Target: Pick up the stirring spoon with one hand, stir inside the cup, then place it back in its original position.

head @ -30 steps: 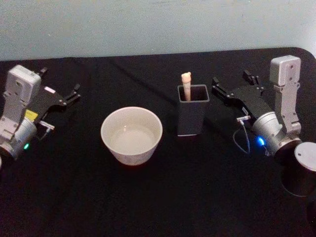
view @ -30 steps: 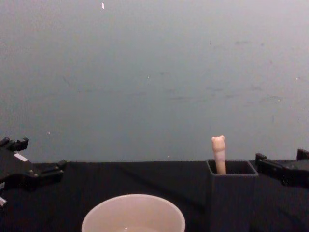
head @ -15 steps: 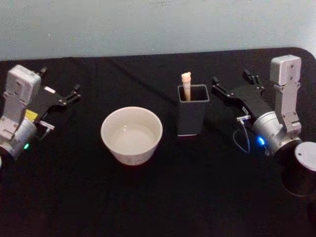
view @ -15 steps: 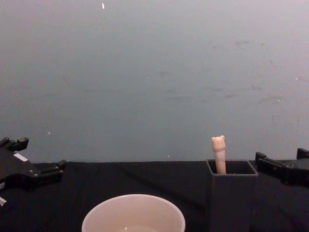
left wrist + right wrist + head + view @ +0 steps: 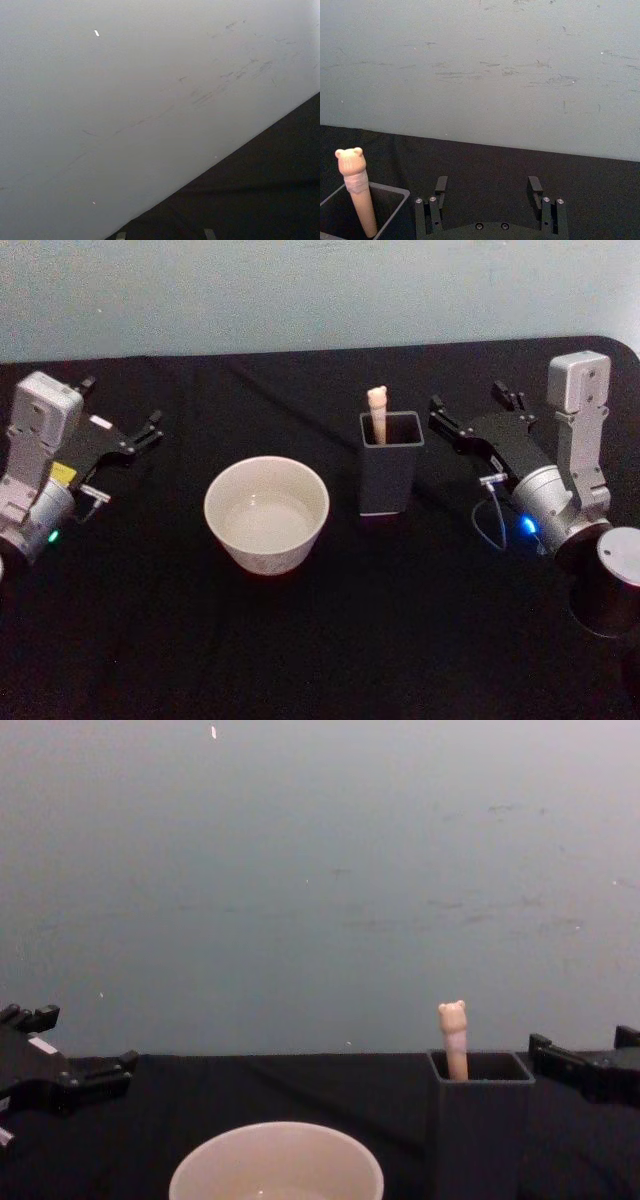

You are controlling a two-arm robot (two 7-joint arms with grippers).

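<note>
Black-fingered and spread wide with nothing between them, the right gripper (image 5: 468, 412) hangs just right of the dark grey holder (image 5: 389, 478), while the left gripper (image 5: 122, 416), also open and empty, sits well to the holder's left. The stirring spoon (image 5: 378, 413) stands upright inside the holder, bear-head knob above the rim, and the cream cup (image 5: 266, 515) rests on the black tablecloth (image 5: 320, 640) just left of the holder.

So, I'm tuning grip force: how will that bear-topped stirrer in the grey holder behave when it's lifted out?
The stirring spoon looks slim, so probably light. Its smooth, rounded handle may slip or swivel between flat fingers. It leans inside the dark grey holder, so it could drag on the rim and tip that narrow box.
</note>
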